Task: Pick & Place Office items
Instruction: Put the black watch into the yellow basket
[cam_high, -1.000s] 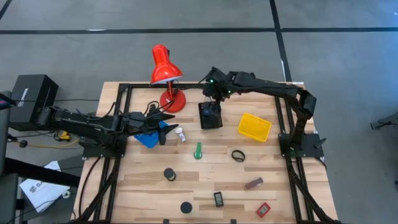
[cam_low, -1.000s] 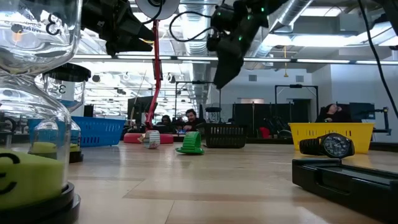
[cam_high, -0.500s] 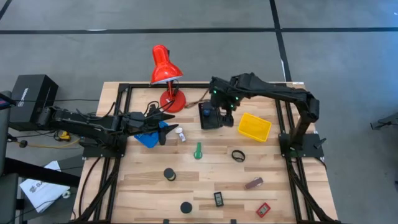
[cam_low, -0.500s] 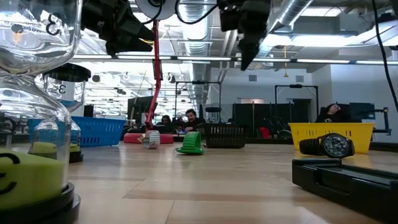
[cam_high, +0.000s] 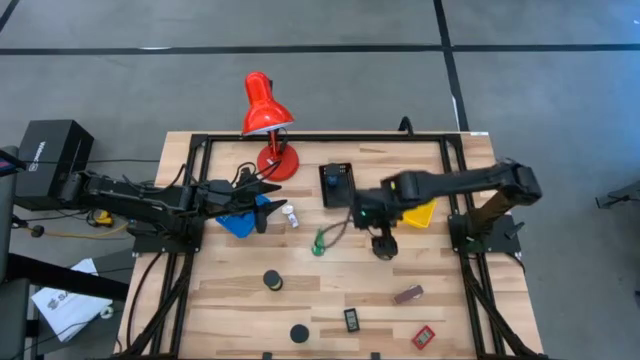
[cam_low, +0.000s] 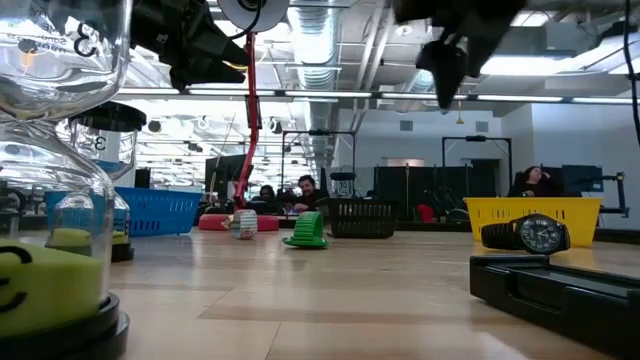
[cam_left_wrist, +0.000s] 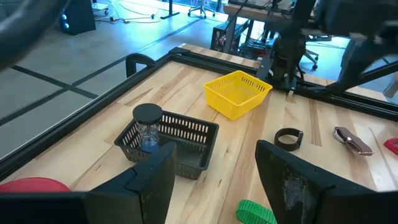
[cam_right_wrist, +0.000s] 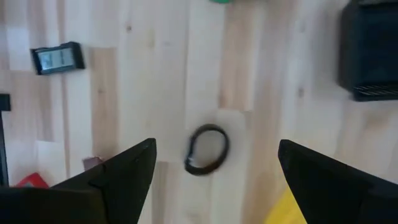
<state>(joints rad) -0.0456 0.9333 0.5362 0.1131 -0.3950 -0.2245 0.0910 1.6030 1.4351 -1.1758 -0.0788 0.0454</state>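
My right gripper (cam_high: 380, 228) hangs open above the black ring (cam_high: 383, 249), fingers pointing down; in its wrist view the ring (cam_right_wrist: 208, 149) lies flat on the wood between the two fingers. My left gripper (cam_high: 262, 203) is open and holds nothing above the blue bin (cam_high: 236, 223). Lying loose on the table are a green watch (cam_high: 319, 243), a white watch (cam_high: 291, 215), two black-capped hourglasses (cam_high: 272, 281) (cam_high: 298, 333), a black rectangular piece (cam_high: 352, 320), a brown-strapped watch (cam_high: 407, 295) and a red tag (cam_high: 424, 337).
A black bin (cam_high: 337, 185) with a capped item (cam_left_wrist: 148, 124) inside stands at the far middle. The yellow bin (cam_high: 418, 212) is partly under my right arm. The red desk lamp (cam_high: 268, 120) rises at the far edge. A black frame rail (cam_high: 320, 139) borders the table.
My right gripper has swung from above the black bin toward the table's near edge and slightly right, and now stands over the black ring. My left arm has kept still. Nothing on the table has moved.
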